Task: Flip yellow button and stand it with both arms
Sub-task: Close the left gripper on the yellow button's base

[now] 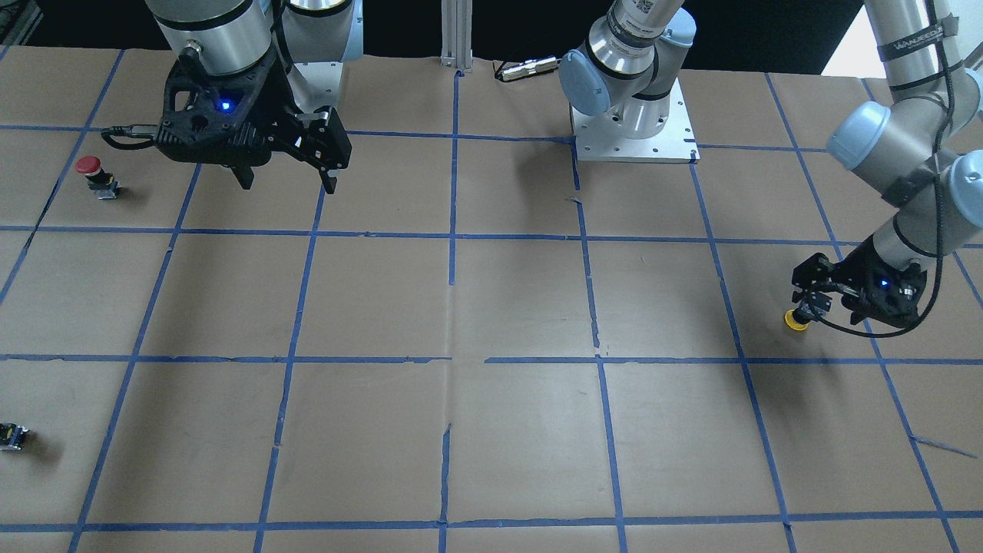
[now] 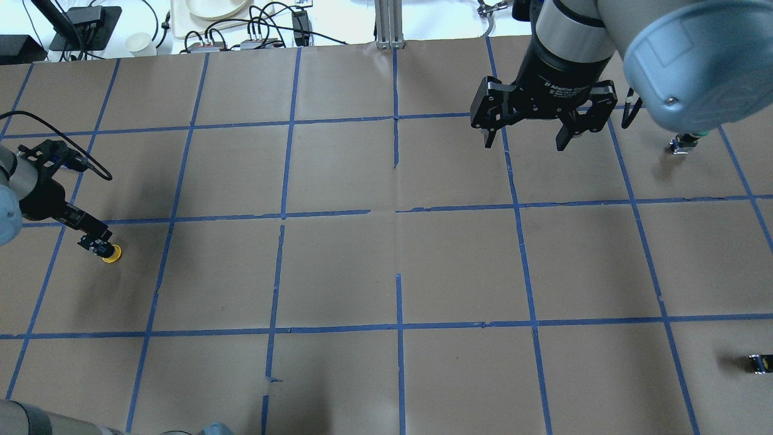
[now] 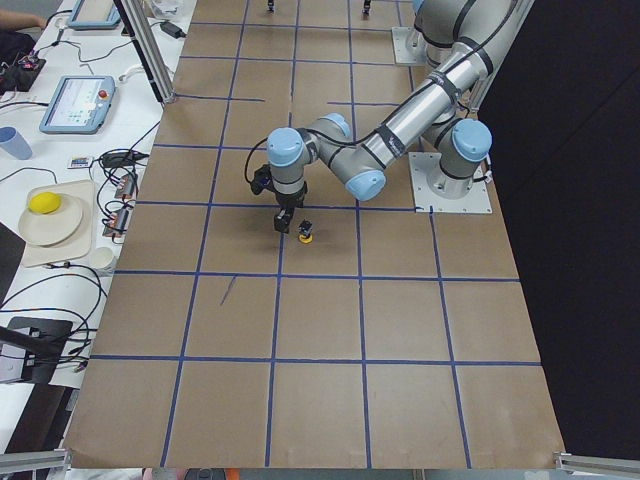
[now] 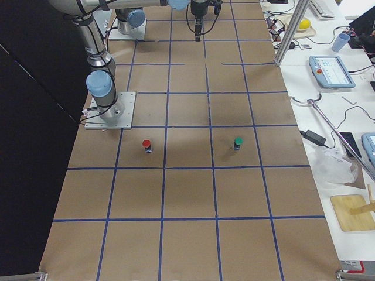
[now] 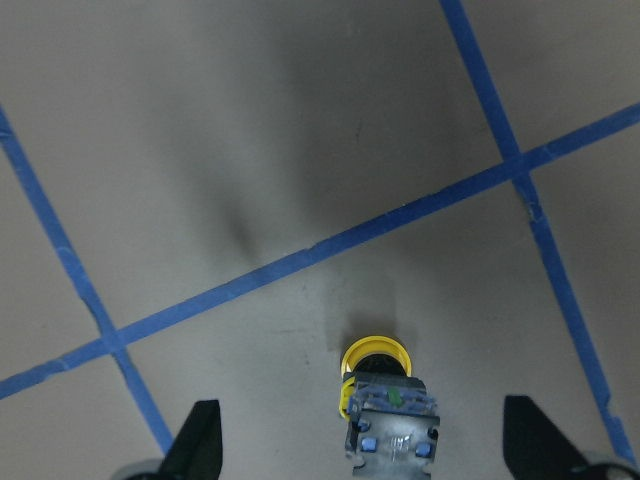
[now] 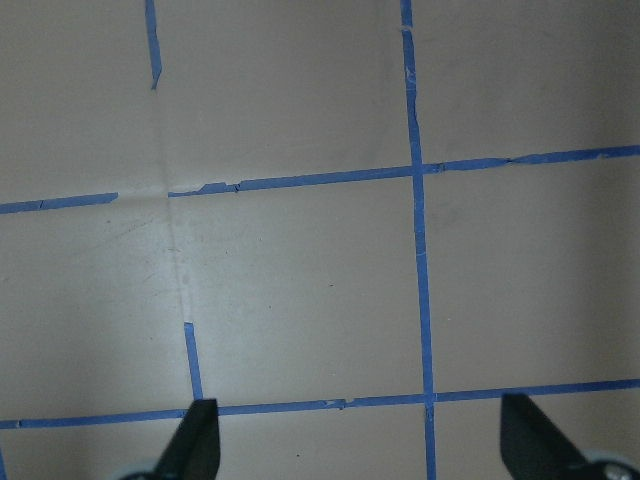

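button [image 5: 385,400]: yellow cap down, grey-black body with blue screws up
left gripper [image 5: 362,405]: wide open, straddling button
right gripper [image 2: 524,145]: wide open, empty

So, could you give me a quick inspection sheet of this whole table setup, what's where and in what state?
Surface: brown paper table with a blue tape grid, torn in spots.
Job's things: yellow button looks cap-down, body uppermost, not gripped.
Clutter: red button and green button upright.
Grippers: left gripper open, fingers either side of the yellow button; right gripper open, empty, above bare paper.
Cables: black cable loops off the left gripper.
Surroundings: side bench with touchscreen pendant, plates, wires.
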Robot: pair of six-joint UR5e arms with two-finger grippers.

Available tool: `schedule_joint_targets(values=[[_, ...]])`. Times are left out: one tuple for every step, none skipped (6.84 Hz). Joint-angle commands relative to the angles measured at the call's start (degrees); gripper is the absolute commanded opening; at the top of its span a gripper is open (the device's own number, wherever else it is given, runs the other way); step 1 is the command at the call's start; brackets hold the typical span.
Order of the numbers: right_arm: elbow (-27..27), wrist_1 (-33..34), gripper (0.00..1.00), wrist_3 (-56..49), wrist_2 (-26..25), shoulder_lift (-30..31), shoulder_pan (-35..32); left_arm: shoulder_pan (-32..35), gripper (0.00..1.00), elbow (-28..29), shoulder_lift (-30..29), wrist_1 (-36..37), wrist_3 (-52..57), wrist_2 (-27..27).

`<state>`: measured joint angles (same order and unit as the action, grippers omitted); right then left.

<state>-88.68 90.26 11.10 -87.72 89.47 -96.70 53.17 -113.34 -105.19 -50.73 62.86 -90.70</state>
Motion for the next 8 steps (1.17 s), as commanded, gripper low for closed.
schedule_joint_targets(values=[[0.0, 0.0, 1.00, 0.1, 0.0, 0.0, -0.1, -0.6, 0.99, -2.9, -1.0, 7.0, 7.2, 0.1], [0.0, 0.0, 1.00, 0.0, 0.0, 0.0, 0.0, -0.6, 0.99, -2.7, -1.5, 7.0, 6.7, 0.3], [0.0, 0.0, 1.00, 0.0, 0.0, 0.0, 0.0, -0.7, 0.98, -3.0, -1.9, 6.9, 6.6, 0.2], [0.0, 0.0, 1.00, 0.0, 0.0, 0.0, 0.0, -0.8, 0.95, -2.9, -2.0, 6.7, 6.6, -0.2], [0.0, 0.0, 1.00, 0.0, 0.0, 0.0, 0.0, -0.8, 0.86, -2.8, -1.3, 6.6, 6.2, -0.3], [0.0, 0.0, 1.00, 0.0, 0.0, 0.0, 0.0, -0.8, 0.71, -2.2, -1.2, 5.6, 4.6, -0.3], [0.1, 0.0, 1.00, -0.1, 0.0, 0.0, 0.0, -0.6, 0.57, -2.3, -0.5, 4.6, 3.7, -0.3], [0.1, 0.0, 1.00, -0.1, 0.0, 0.0, 0.0, -0.6, 0.43, -2.7, -0.4, 4.4, 3.8, -0.2]])
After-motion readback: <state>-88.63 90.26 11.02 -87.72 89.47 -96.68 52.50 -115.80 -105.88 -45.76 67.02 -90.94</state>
